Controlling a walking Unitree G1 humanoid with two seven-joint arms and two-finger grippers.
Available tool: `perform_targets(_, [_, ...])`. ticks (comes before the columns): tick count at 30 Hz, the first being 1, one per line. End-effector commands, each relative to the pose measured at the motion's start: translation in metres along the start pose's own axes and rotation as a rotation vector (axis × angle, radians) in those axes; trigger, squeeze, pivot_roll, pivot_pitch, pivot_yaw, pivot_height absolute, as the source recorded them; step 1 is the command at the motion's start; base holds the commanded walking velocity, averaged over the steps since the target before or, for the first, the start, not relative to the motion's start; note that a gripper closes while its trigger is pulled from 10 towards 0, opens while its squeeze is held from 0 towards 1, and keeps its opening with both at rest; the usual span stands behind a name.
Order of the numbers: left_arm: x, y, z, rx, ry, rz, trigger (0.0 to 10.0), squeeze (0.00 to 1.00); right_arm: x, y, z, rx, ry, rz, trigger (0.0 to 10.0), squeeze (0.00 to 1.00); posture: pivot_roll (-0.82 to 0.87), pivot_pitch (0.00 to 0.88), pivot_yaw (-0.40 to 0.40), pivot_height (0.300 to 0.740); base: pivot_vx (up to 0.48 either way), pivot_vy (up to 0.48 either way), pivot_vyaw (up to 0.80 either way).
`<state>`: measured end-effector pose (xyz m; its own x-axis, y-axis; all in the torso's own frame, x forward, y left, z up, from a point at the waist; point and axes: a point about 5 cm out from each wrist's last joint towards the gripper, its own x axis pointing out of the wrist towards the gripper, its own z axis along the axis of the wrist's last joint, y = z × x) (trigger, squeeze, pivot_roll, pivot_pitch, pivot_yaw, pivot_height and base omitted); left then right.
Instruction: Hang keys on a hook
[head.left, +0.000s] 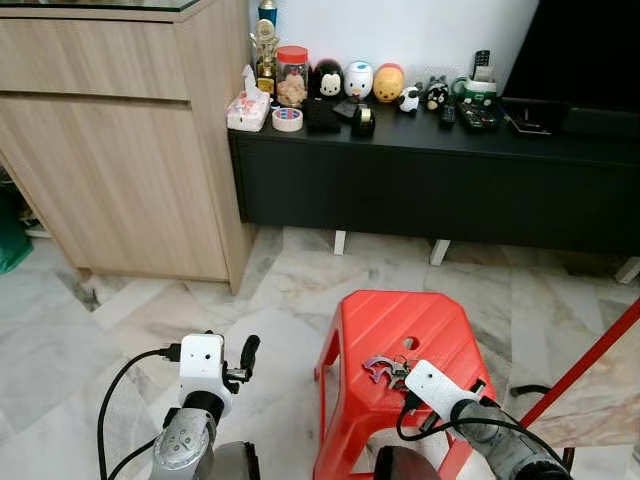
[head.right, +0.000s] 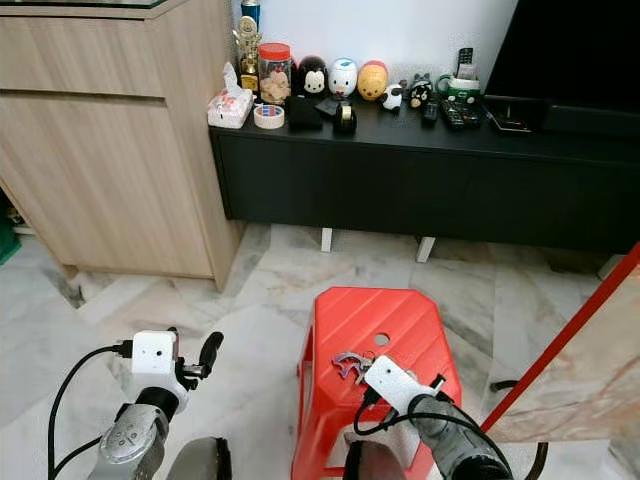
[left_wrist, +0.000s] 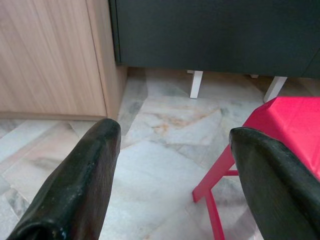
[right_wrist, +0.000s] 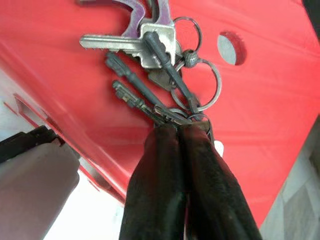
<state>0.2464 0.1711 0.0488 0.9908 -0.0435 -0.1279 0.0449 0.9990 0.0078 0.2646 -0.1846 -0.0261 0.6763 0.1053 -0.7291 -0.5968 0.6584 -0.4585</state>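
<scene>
The right gripper (right_wrist: 181, 131) pinches its two long black fingers (right_wrist: 155, 185) together on a ring of a bunch of silver and dark metal keys (right_wrist: 150, 55) lying on a red plastic stool (right_wrist: 260, 115), near the seat's round hole.

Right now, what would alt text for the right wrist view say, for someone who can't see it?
Two black fingers of the right gripper are pinched together on a bunch of keys lying on a red plastic stool. The keys fan out from linked metal rings, one silver key and several darker ones. A small round hole shows in the stool's seat nearby.
</scene>
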Motion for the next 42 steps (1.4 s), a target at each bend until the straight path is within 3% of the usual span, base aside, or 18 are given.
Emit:
perform_targets(1, [0.0,0.0,-0.003,0.006,0.027,-0.005,10.0,0.0,0.001,0.002,-0.001,-0.001,0.009,0.013,0.0,0.0,0.1,0.0,-0.077,0.603,0.0,0.0,0.0])
perform_targets(5, [0.0,0.001,-0.004,0.008,0.028,-0.003,10.0,0.0,0.001,0.002,0.0,0.001,0.004,0.009,0.0,0.0,0.1,0.0,-0.076,0.603,0.0,0.0,0.0])
perform_targets(11, [0.0,0.001,-0.004,0.009,0.028,-0.002,10.0,0.0,-0.001,-0.009,0.012,0.151,-0.086,-0.091,0.0,0.0,0.1,0.0,-0.076,0.603,0.0,0.0,0.0])
perform_targets(12, [0.0,0.001,-0.004,0.013,0.03,-0.001,10.0,0.0,-0.003,-0.017,0.02,0.238,-0.15,-0.138,0.0,0.0,0.1,0.0,-0.079,0.603,0.0,0.0,0.0])
perform_targets(13, [0.001,0.001,-0.004,0.015,0.03,-0.001,10.0,0.0,-0.005,-0.019,0.024,0.263,-0.182,-0.151,0.0,0.0,0.1,0.0,-0.078,0.603,0.0,0.0,0.0])
perform_targets(25, [0.001,-0.002,-0.007,0.021,0.034,-0.014,10.0,0.0,-0.031,-0.029,0.05,0.399,-0.454,-0.261,0.1,0.0,0.09,0.0,-0.082,0.603,0.0,0.0,0.0])
perform_targets(27, [0.002,-0.003,-0.007,0.02,0.033,-0.014,10.0,0.0,-0.036,-0.031,0.054,0.428,-0.495,-0.283,1.4,0.0,0.09,0.0,-0.084,0.603,0.0,0.0,0.0])
perform_targets(28, [0.002,-0.003,-0.007,0.02,0.033,-0.014,10.0,0.0,-0.038,-0.033,0.057,0.446,-0.515,-0.287,2.9,0.0,0.09,0.0,-0.084,0.603,0.0,0.0,0.0])
perform_targets(30, [0.002,-0.003,-0.007,0.02,0.033,-0.014,10.0,0.0,-0.041,-0.034,0.061,0.486,-0.552,-0.293,3.5,0.0,0.09,0.0,-0.084,0.603,0.0,0.0,0.0])
perform_targets(31, [0.002,-0.003,-0.008,0.019,0.034,-0.013,10.0,0.0,-0.043,-0.035,0.063,0.514,-0.577,-0.297,10.0,0.0,0.09,0.0,-0.088,0.603,0.0,0.0,0.0])
perform_targets(35, [0.001,-0.002,-0.009,0.017,0.037,-0.01,10.0,0.0,-0.045,-0.033,0.063,0.585,-0.587,-0.301,10.0,0.0,0.09,0.0,-0.089,0.603,0.0,0.0,0.0])
perform_targets(37, [0.002,-0.003,-0.009,0.016,0.036,-0.011,10.0,0.0,-0.046,-0.031,0.061,0.732,-0.602,-0.28,10.0,0.0,0.09,0.0,-0.09,0.603,0.0,0.0,0.0])
perform_targets(42, [0.002,-0.003,-0.009,0.015,0.033,-0.013,10.0,0.0,-0.049,-0.032,0.063,0.795,-0.626,-0.263,10.0,0.0,0.08,0.0,-0.088,0.617,0.0,0.0,0.0])
